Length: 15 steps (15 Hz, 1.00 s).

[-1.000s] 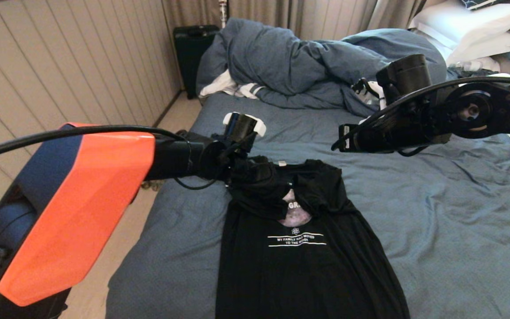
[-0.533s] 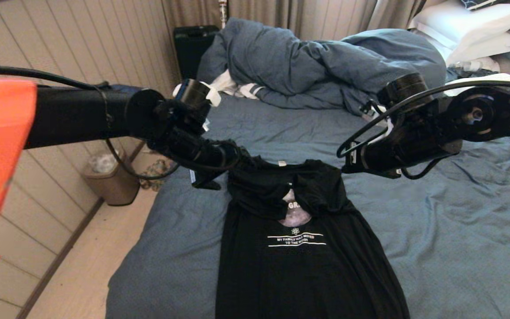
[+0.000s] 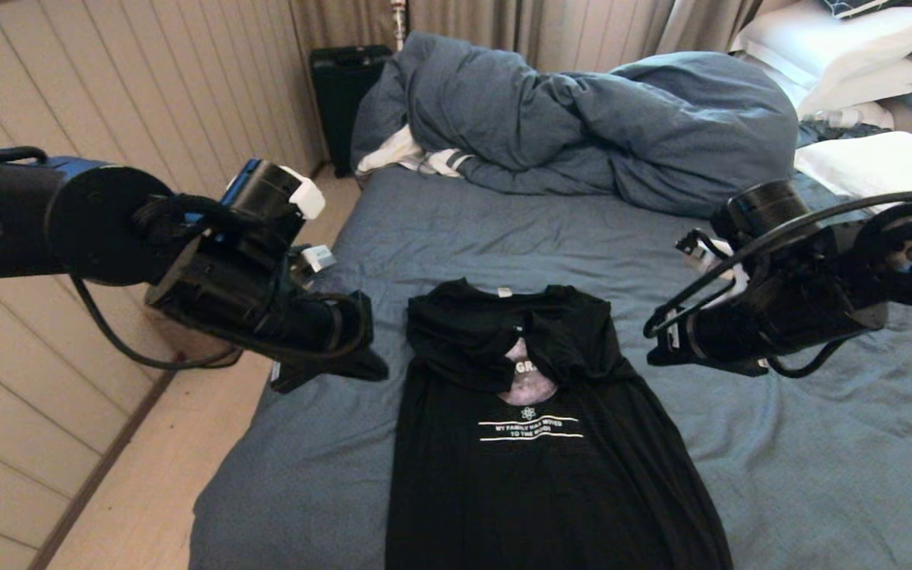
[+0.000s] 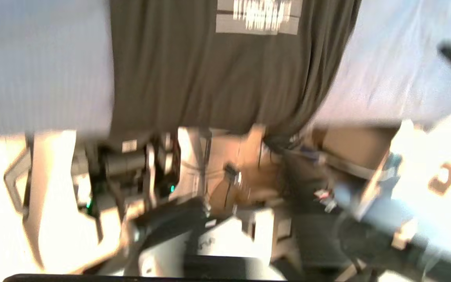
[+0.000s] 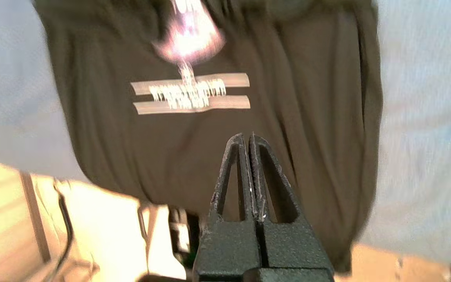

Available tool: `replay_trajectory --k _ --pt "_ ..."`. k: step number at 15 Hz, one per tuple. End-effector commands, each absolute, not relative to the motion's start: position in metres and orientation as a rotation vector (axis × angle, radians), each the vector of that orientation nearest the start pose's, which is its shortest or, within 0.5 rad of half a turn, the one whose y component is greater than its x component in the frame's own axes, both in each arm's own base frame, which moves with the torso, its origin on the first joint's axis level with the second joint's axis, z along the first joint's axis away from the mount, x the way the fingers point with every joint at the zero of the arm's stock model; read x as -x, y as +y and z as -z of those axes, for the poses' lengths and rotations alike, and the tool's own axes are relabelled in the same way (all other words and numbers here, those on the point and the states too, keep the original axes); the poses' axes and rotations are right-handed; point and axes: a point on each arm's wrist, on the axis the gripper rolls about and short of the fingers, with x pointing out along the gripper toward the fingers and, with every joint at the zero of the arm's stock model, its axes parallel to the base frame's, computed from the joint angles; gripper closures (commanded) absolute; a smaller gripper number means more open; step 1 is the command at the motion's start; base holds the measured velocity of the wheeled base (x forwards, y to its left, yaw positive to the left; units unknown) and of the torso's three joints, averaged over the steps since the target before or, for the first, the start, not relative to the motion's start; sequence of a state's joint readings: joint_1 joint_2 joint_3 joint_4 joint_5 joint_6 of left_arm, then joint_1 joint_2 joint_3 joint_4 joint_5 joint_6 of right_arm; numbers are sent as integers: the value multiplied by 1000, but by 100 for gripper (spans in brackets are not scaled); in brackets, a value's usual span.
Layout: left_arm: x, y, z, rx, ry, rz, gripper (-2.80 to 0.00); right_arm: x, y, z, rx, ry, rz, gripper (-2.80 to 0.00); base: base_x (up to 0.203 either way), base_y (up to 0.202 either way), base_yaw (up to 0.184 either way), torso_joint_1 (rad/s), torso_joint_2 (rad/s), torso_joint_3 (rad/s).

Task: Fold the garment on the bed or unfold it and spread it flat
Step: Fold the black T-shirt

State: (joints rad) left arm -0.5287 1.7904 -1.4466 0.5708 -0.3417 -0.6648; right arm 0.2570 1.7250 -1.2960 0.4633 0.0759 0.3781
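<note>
Lying flat on the blue-grey sheet of the bed (image 3: 820, 443): the black T-shirt (image 3: 535, 483), front up, both sleeves folded in over the chest so that only part of the grey moon print shows above two white bars of text. White neck label at the collar, on the far side from the robot. Lower hem running out of the head view; in the right wrist view hanging over the near edge of the bed.

Left claw (image 3: 337, 368) raised above the bed's left edge, just beside the folded shoulder of the T-shirt and clear of it, T-shirt lying to its right. Closing and holding nothing. Only a fingertip visible in its own wrist view, which is blurred and otherwise shows only the lower T-shirt with its text and the robot's base under the bed edge.

Right claw (image 5: 246, 150) hanging over the sheet on the other side, T-shirt to its left, no contact with the cloth. Fingers pressed together, empty, seen plainly in the right wrist view above the lower front of the T-shirt.

Beyond both claws, towards the head of the bed: bunched duvet (image 3: 583, 119), white pillows (image 3: 844, 47), and a black suitcase (image 3: 341, 95) against the wall.
</note>
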Motion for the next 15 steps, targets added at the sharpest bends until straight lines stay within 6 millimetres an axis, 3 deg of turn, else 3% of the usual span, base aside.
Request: replay_trajectory --k 1,7,10,15 --pt "-246 -153 -230 488 1163 482 0 -273 70 -209 -271 956 -124 0 0 0 0 0 0 0" --pt "-233 -146 -187 435 1202 542 0 -244 44 -178 -320 1022 -98 0 0 0 0 0 0 0" --pt "-230 -144 -166 406 1259 526 0 -234 21 -148 -333 1050 -41 0 0 0 0 0 0 0" --pt "-242 -151 -140 376 1265 520 0 -231 17 -125 -319 1034 -55 0 0 0 0 0 0 0"
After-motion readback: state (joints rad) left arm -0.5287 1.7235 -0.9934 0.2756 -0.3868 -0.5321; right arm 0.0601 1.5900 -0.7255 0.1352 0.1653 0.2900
